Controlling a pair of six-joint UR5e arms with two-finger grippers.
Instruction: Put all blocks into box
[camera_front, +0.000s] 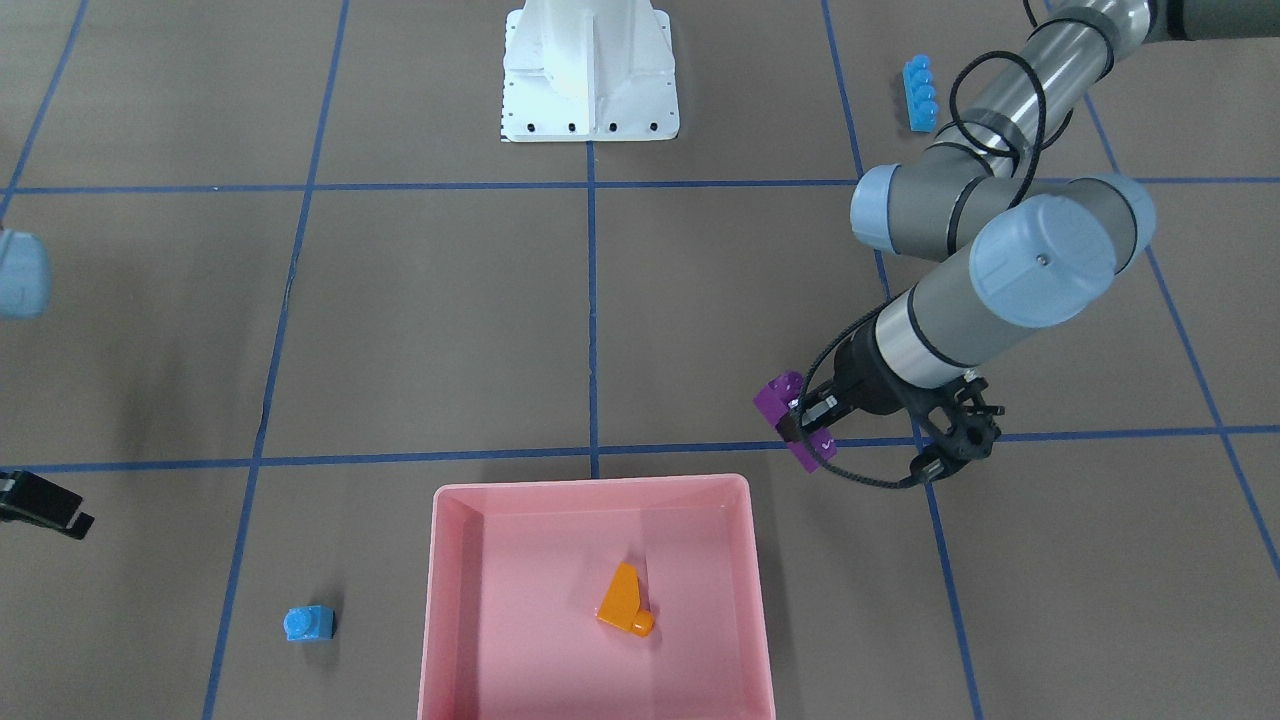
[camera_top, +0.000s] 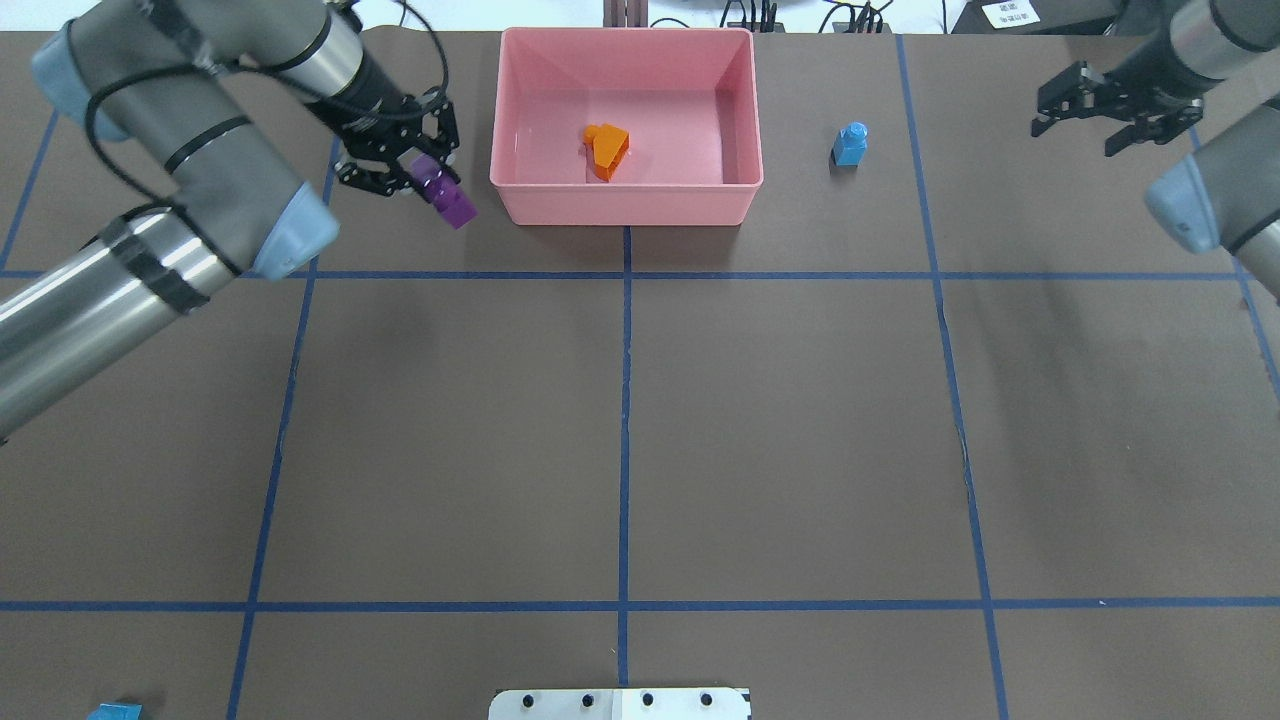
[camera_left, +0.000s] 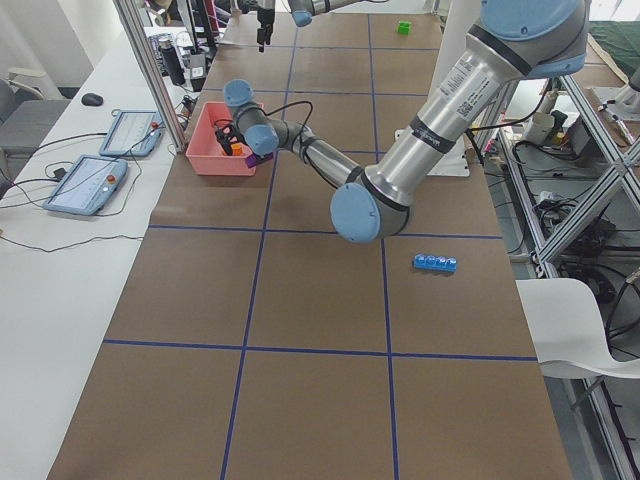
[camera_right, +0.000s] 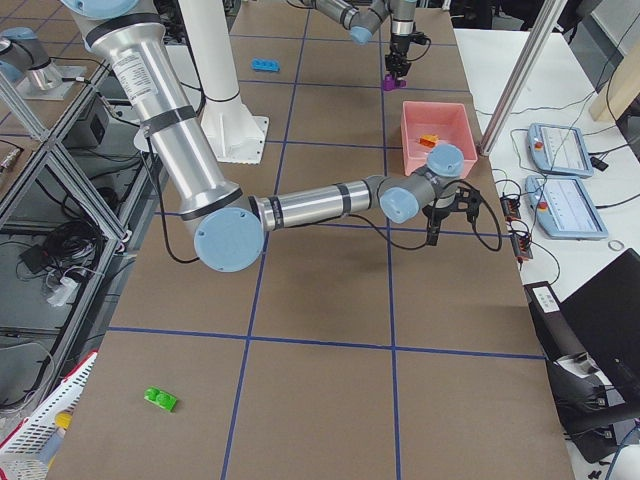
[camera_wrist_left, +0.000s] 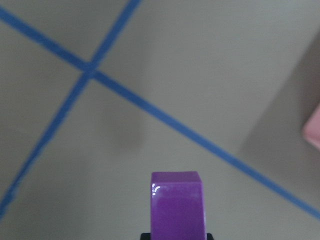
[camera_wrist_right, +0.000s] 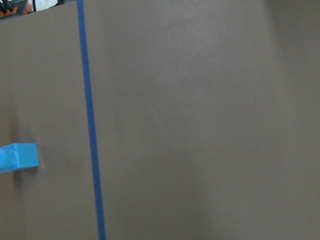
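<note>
My left gripper (camera_top: 425, 175) is shut on the purple sloped brick (camera_top: 450, 200) and holds it above the table, just left of the pink box (camera_top: 625, 207) and outside its wall. The front view shows the same grip (camera_front: 812, 425) on the brick (camera_front: 790, 405), and the left wrist view shows the brick (camera_wrist_left: 178, 205). The orange brick (camera_top: 606, 148) lies inside the box. The small light-blue brick (camera_top: 850, 145) stands right of the box. My right gripper (camera_top: 1110, 112) is open and empty, farther right. The long light-blue brick (camera_front: 920, 93) and the green brick (camera_right: 160, 400) lie far from the box.
The white robot base (camera_front: 590, 75) stands at the table's near edge. Blue tape lines (camera_top: 625, 400) grid the brown table. Tablets and cables (camera_left: 95, 180) lie on a side table beyond the box. A corner of the box (camera_wrist_left: 312, 130) shows in the left wrist view.
</note>
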